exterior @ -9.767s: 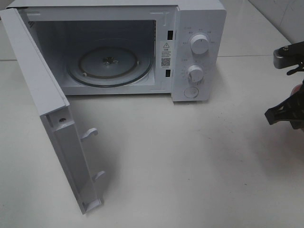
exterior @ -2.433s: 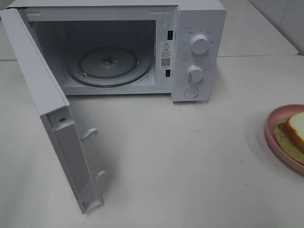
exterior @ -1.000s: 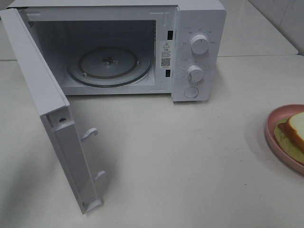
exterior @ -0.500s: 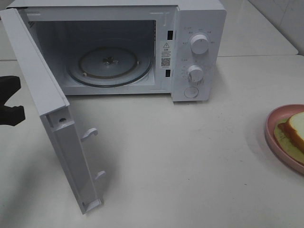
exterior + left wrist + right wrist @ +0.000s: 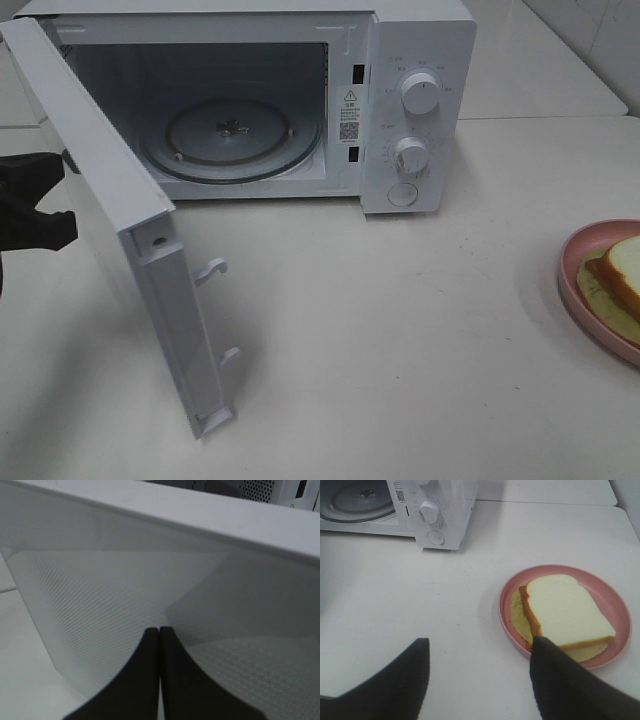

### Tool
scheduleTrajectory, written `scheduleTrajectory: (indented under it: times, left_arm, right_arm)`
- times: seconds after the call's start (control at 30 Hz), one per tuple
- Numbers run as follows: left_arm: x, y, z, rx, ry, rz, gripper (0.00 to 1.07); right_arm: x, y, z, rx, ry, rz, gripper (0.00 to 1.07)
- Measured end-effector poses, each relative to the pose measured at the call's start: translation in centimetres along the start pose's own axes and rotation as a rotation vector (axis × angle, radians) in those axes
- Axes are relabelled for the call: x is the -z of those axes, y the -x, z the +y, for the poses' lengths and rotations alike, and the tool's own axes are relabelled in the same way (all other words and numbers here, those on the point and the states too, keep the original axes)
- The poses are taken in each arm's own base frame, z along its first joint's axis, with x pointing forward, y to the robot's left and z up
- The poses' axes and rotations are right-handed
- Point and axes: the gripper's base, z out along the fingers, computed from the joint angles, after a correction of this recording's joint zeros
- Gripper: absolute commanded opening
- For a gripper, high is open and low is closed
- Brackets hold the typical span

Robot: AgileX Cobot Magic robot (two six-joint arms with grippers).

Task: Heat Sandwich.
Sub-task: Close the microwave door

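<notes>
White bench (image 5: pixel 400 350) all around, and nearest the front edge the microwave door (image 5: pixel 130 260) stands swung out, its latch hooks pointing right. The left gripper (image 5: pixel 35 205) sits at the bench's left edge, right up against the outer face of that door; in its wrist view the two black fingers (image 5: pixel 172 680) are pressed together with nothing between them, the door's dotted window just ahead. Over at the right edge, the sandwich (image 5: pixel 618 285) lies on a pink plate (image 5: pixel 580 290), white bread on top, lettuce poking out beneath. The right gripper (image 5: pixel 480 652) hangs above the bench just beside the plate, jaws spread wide, holding nothing. Toward the back edge, the microwave (image 5: pixel 420 110) is open, glass turntable (image 5: pixel 232 138) bare, two knobs on its panel.
</notes>
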Motion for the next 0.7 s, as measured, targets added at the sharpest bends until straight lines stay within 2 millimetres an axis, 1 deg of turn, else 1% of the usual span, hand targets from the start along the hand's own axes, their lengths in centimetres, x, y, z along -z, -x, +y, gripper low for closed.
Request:
scheduleTrajectory:
  times: [0.1,0.27,0.37,0.47,0.57,0.67,0.7]
  left_arm:
    - [-1.3,0.2,0.1,0.000,0.000,0.002,0.00]
    - [-2.1,0.2,0.1,0.001,-0.001,0.000,0.00]
    - [-2.7,0.2,0.2,0.009,0.004,-0.031,0.00]
    - [-2.9,0.2,0.5,0.045,0.039,-0.051,0.00]
    - [-3.1,-0.1,1.4,0.119,0.136,-0.061,0.00]
    - [-3.1,-0.2,1.6,0.138,0.178,-0.062,0.00]
    - [-3.1,-0.2,1.5,0.128,0.194,-0.060,0.00]
  right_arm:
    - [0.0,0.0,0.0,0.000,0.000,0.000,0.59]
    - [0.0,0.0,0.0,0.000,0.000,0.000,0.59]
    - [0.0,0.0,0.0,0.000,0.000,0.000,0.59]
    - [0.0,0.0,0.0,0.000,0.000,0.000,0.59]
    - [0.0,0.0,0.0,0.000,0.000,0.000,0.59]
    - [0.0,0.0,0.0,0.000,0.000,-0.001,0.59]
    - [0.0,0.0,0.0,0.000,0.000,-0.001,0.59]
